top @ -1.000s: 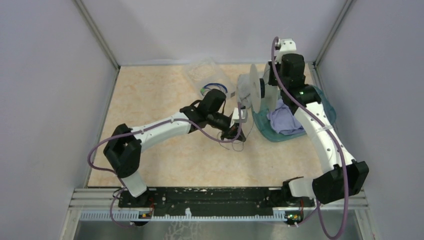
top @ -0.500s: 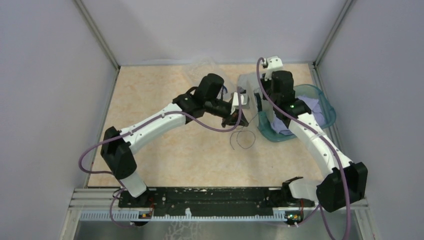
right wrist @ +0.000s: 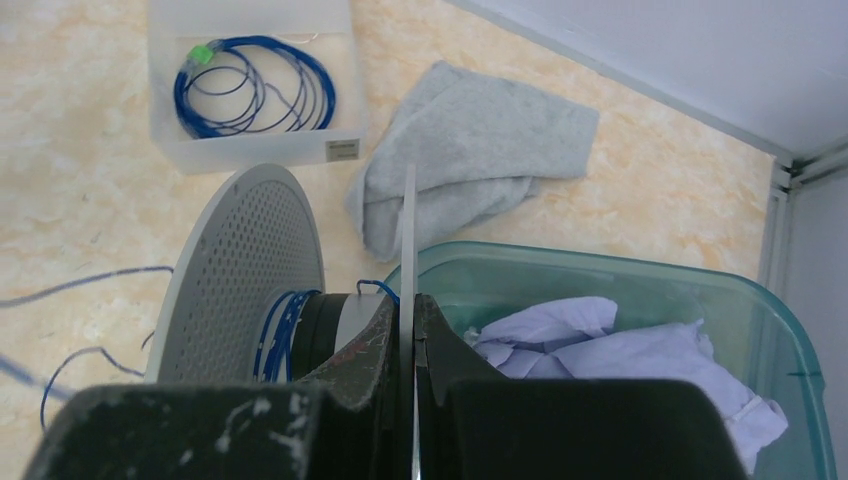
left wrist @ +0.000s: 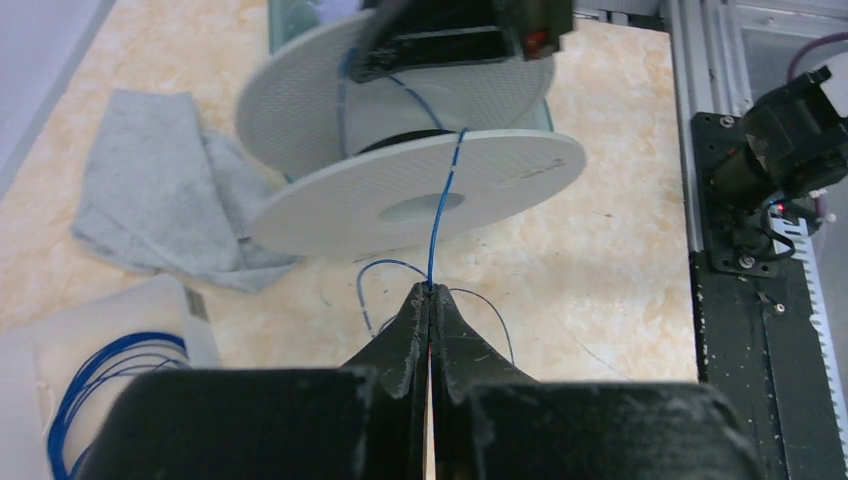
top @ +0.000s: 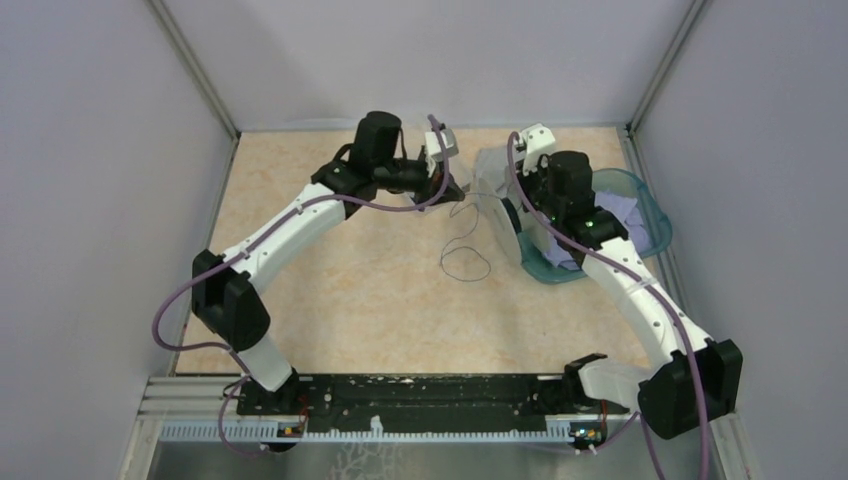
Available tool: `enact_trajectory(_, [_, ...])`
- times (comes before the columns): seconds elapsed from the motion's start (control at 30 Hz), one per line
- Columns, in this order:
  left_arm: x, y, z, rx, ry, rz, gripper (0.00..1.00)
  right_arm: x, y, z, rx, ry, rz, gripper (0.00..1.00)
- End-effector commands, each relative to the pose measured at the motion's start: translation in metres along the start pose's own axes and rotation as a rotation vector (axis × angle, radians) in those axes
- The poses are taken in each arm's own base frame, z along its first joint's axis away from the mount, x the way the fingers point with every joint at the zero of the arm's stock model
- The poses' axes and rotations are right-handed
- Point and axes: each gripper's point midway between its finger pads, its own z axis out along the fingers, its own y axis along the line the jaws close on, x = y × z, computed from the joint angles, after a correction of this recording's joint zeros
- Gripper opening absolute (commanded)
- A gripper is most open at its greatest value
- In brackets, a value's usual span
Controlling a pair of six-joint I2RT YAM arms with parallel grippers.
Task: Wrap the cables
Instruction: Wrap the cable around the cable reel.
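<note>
The pale grey spool (left wrist: 420, 195) is held off the table, and my right gripper (right wrist: 408, 300) is shut on the edge of one flange (right wrist: 408, 225). Several turns of thin wire lie on its dark hub (right wrist: 285, 320). My left gripper (left wrist: 430, 292) is shut on the cable (left wrist: 445, 190), a very thin wire that looks dark from above and bluish up close. It runs taut from my fingertips over the near flange to the hub. The slack forms a loose loop (top: 465, 262) on the table. From above, my left gripper (top: 453, 187) is just left of the spool (top: 503, 215).
A teal bin (top: 640, 195) holding a lilac cloth (right wrist: 620, 350) sits right of the spool. A grey cloth (right wrist: 480, 150) lies behind it. A clear box (right wrist: 165, 150) holds a coiled bright blue wire with a green end (right wrist: 250, 85). Enclosure walls stand on three sides.
My left gripper has moved back and to the left, drawing the cable with it. The right arm has lowered and turned the spool. The loose loop has shifted left on the table.
</note>
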Motion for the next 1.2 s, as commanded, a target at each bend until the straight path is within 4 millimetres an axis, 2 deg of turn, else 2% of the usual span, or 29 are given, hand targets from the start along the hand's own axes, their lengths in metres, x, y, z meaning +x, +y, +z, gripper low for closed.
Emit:
enact_trajectory(0.0, [-0.038,0.016,-0.03,-0.06,-0.097,0.023,0.0,-0.032,0.012,-0.015,-0.078,-0.129,-0.038,0.0])
enact_trajectory(0.2, [-0.032,0.045,-0.048,-0.136,-0.111,-0.015,0.0,-0.026,0.031,-0.016,-0.186,-0.117,-0.065,0.0])
enact_trajectory(0.37, [-0.016,0.069,-0.058,-0.201,-0.105,-0.064,0.0,-0.028,0.038,-0.021,-0.231,-0.125,-0.073,0.0])
enact_trajectory(0.47, [-0.006,0.073,-0.061,-0.208,-0.105,-0.089,0.0,-0.033,0.038,-0.024,-0.235,-0.13,-0.065,0.0])
enact_trajectory(0.53, [-0.002,0.065,-0.06,-0.182,-0.117,-0.079,0.0,-0.038,0.037,-0.027,-0.233,-0.135,-0.054,0.0])
enact_trajectory(0.6, [0.0,0.053,-0.061,-0.146,-0.15,-0.051,0.0,-0.048,0.035,-0.03,-0.227,-0.144,-0.043,0.0])
enact_trajectory(0.7, [0.009,0.04,-0.061,-0.109,-0.174,-0.032,0.06,-0.067,0.031,-0.036,-0.219,-0.168,-0.019,0.0])
enact_trajectory(0.83, [0.037,0.02,-0.055,-0.022,-0.155,-0.062,0.19,-0.097,0.026,-0.048,-0.208,-0.214,0.019,0.0])
enact_trajectory(1.0, [0.076,0.015,-0.044,-0.006,-0.127,-0.133,0.38,-0.138,0.022,-0.068,-0.217,-0.28,0.049,0.0])
enact_trajectory(1.17, [0.1,0.01,-0.031,0.074,-0.114,-0.201,0.56,-0.177,0.023,-0.092,-0.257,-0.343,0.079,0.0])
